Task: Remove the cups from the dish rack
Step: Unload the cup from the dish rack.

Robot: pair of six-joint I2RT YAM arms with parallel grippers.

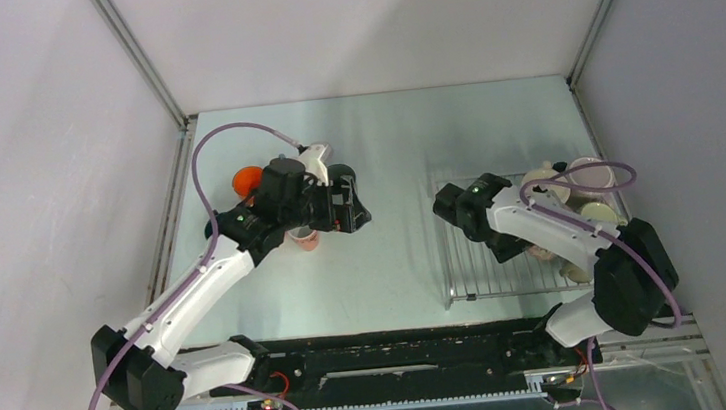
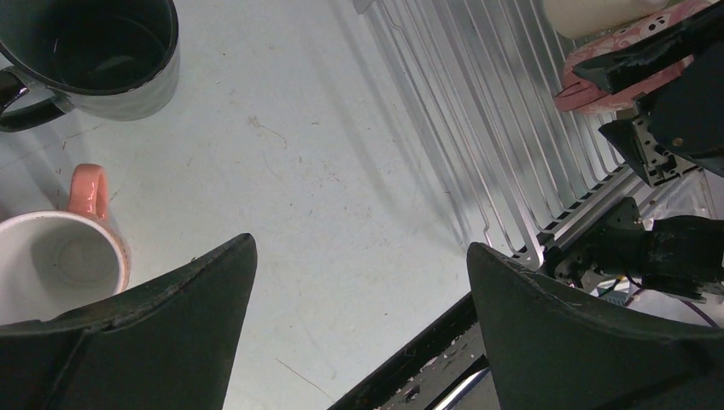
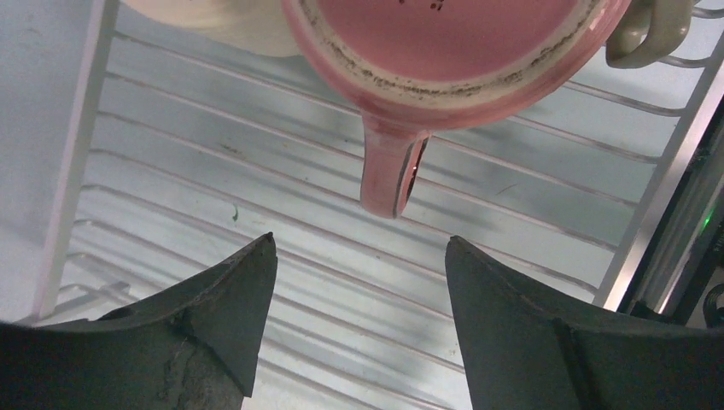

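The wire dish rack (image 1: pixel 476 269) lies at the right of the table. Several cups sit at its right end, among them a beige one (image 1: pixel 542 184), a pale one (image 1: pixel 592 175) and a pale yellow one (image 1: pixel 598 210). My right gripper (image 1: pixel 522 247) is open over the rack; in the right wrist view it (image 3: pixel 359 243) faces the handle (image 3: pixel 388 171) of an upturned pink cup (image 3: pixel 444 43), a short way off. My left gripper (image 1: pixel 355 211) is open and empty above the table. A salmon cup (image 2: pixel 60 260), a dark cup (image 2: pixel 94 51) and an orange cup (image 1: pixel 248 179) stand off the rack at the left.
Grey booth walls close in the table on three sides. A black rail (image 1: pixel 404 357) with both arm bases runs along the near edge. The rack (image 2: pixel 512 111) and a pink patterned cup (image 2: pixel 598 73) show at the right of the left wrist view.
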